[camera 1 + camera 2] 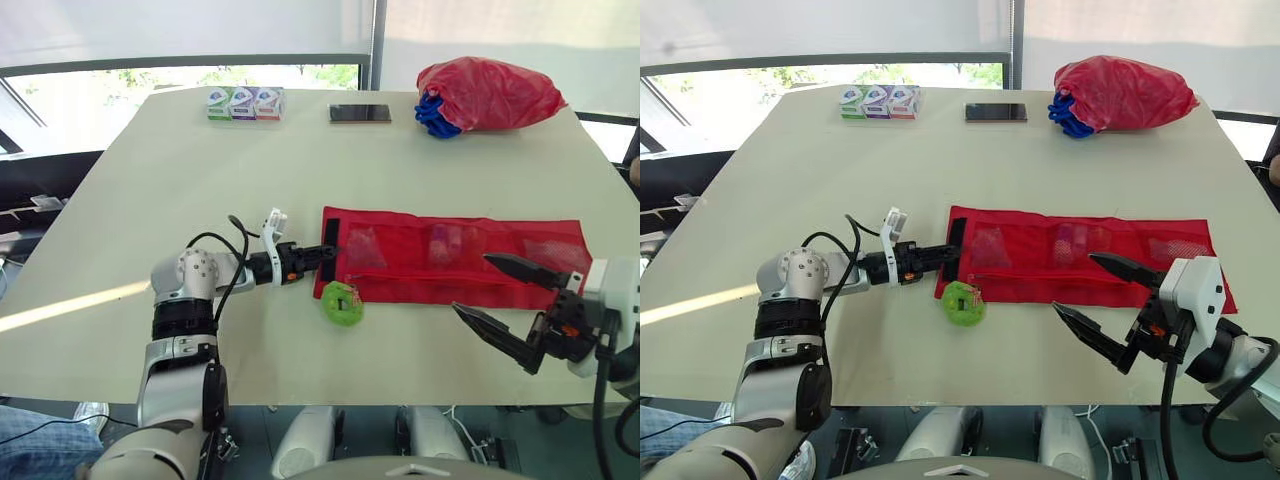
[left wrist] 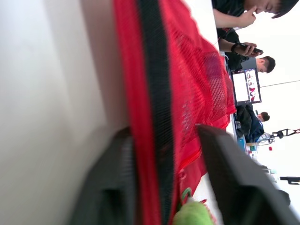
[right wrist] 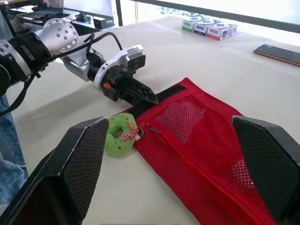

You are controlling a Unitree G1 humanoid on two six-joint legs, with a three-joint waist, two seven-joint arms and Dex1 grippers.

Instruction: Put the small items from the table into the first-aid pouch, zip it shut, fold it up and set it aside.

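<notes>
The left gripper (image 1: 333, 253) is closing on the flat red mesh pouch (image 1: 420, 272) at its black end, small items (image 1: 445, 242) sit in its pockets, and the right gripper (image 1: 471, 283) gapes over its far end.

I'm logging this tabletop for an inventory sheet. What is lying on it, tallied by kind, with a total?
Red pouch: 1
Green ring-shaped item: 1
Small boxes: 3
Phone: 1
Red bag: 1
Total: 7 (what sits in the pouch's pockets is too unclear to count)
</notes>
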